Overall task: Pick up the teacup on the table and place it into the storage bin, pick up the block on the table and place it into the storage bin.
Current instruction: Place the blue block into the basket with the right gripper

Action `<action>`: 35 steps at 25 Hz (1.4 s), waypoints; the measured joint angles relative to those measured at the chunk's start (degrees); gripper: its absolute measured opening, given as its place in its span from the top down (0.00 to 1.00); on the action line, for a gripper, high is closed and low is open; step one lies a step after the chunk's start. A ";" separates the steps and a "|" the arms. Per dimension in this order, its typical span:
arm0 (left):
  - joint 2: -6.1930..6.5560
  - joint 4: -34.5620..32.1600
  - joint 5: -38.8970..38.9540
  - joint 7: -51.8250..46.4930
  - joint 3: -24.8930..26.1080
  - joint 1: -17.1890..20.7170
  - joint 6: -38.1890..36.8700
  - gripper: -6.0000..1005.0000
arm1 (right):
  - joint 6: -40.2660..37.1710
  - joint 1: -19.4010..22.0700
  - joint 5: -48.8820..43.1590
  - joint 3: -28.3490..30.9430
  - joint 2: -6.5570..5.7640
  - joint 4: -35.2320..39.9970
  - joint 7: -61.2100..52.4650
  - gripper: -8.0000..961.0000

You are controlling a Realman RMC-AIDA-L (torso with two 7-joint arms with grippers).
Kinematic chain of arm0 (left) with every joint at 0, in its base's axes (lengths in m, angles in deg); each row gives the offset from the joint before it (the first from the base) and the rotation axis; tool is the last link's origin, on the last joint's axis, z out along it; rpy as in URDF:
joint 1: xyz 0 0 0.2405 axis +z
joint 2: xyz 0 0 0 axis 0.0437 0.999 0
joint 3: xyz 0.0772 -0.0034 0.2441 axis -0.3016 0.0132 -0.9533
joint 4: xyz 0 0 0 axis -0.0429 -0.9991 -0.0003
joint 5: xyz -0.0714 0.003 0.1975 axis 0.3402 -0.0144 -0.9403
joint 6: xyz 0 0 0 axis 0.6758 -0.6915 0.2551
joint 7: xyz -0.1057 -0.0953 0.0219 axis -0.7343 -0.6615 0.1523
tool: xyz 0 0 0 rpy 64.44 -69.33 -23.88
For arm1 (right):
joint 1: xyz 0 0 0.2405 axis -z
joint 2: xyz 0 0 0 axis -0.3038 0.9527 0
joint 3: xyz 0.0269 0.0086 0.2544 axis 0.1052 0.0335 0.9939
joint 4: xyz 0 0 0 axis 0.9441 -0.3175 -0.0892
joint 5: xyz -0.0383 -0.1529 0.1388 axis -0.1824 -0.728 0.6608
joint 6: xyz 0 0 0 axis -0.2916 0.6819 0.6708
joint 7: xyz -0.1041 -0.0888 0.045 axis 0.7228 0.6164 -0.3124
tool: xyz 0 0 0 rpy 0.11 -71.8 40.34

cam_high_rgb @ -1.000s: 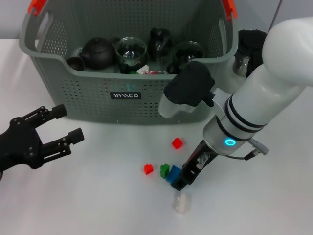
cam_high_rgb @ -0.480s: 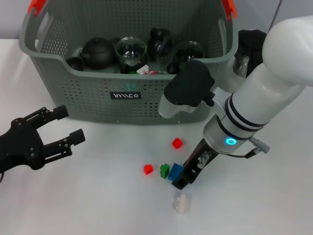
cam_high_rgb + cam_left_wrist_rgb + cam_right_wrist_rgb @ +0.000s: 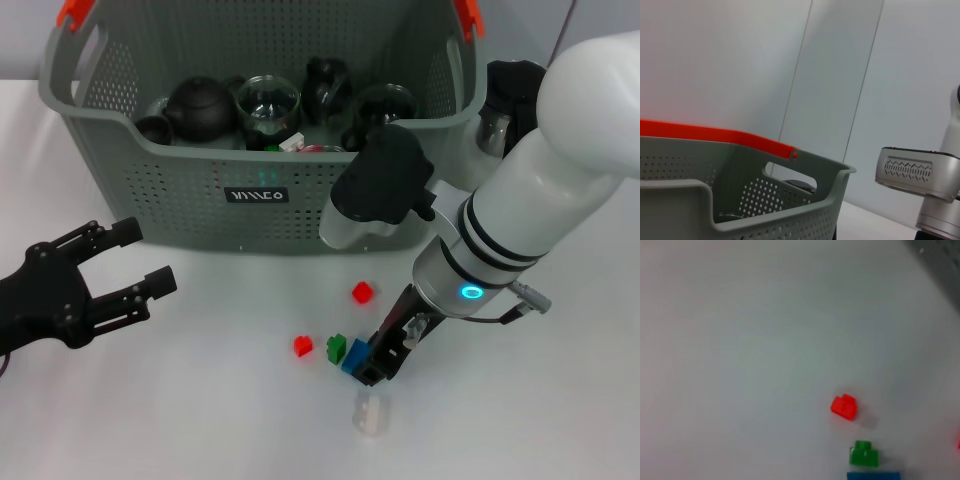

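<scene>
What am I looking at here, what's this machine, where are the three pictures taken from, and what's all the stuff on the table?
This is a two-armed robot at a white table. The head view looks down from its head; the other two come from cameras on its wrists. The black left gripper hovers open and empty beside the large grey perforated plastic storage bin, which holds dark teapots and glass cups. The white right arm reaches down so the right gripper sits at a small blue plastic block; whether it grips it is unclear. Nearby lie a small green block, two small red blocks and a small clear plastic piece. The right wrist view shows those blocks; the left wrist view shows the bin's rim.
</scene>
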 joint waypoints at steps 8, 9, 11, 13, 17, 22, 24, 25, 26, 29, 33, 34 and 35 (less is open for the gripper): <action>0.17 -0.65 -0.04 0.00 0.38 -0.13 -0.01 0.18 | -0.62 0.27 -0.02 0.36 -0.09 0.35 -0.26 0.56; 0.17 -0.66 -0.04 0.00 0.40 -0.14 -0.01 0.18 | -1.05 0.33 -0.02 0.56 -0.14 0.60 -0.29 0.56; 0.31 -0.68 -0.05 0.00 0.56 -0.09 0.14 0.18 | -2.52 0.89 -0.19 1.45 -0.30 2.05 -0.33 0.56; 0.74 -0.69 -0.08 -0.02 0.66 0.08 0.43 0.18 | -5.54 2.41 -1.54 3.75 -0.45 5.83 -0.32 0.56; 1.33 -0.71 -0.14 -0.11 1.09 0.65 0.69 0.18 | -13.50 7.06 -4.22 12.25 -0.51 18.93 0.58 0.56; 1.39 -0.71 -0.13 -0.06 1.79 0.83 0.70 0.18 | -22.68 9.25 -1.53 23.88 -0.55 32.56 2.73 0.56; 1.39 -0.71 -0.13 -0.06 1.81 0.73 0.71 0.18 | -25.07 8.49 0.75 29.49 -0.62 35.78 3.51 0.56; 1.40 -0.71 -0.13 -0.05 1.81 0.65 0.70 0.18 | -25.48 8.00 1.68 31.99 -0.65 36.58 3.77 0.56; 1.40 -0.71 -0.13 -0.05 1.81 0.58 0.67 0.18 | -25.57 7.30 2.88 34.64 -0.69 37.35 4.11 0.56; 1.41 -0.55 -0.12 0.02 1.43 0.45 -0.85 0.18 | -23.33 5.39 4.67 38.78 -0.78 37.18 4.96 0.56; 1.46 -0.36 -0.12 0.77 1.28 0.29 -4.81 0.18 | -16.57 3.14 3.12 38.29 -0.60 32.13 5.92 0.56; 1.43 -0.34 -0.12 1.05 1.41 0.23 -5.32 0.18 | -14.57 2.71 2.54 37.82 -0.52 30.45 6.13 0.56; 1.36 -0.34 -0.11 1.25 1.51 0.14 -5.52 0.18 | -11.21 2.25 1.76 36.88 -0.51 28.32 6.33 0.56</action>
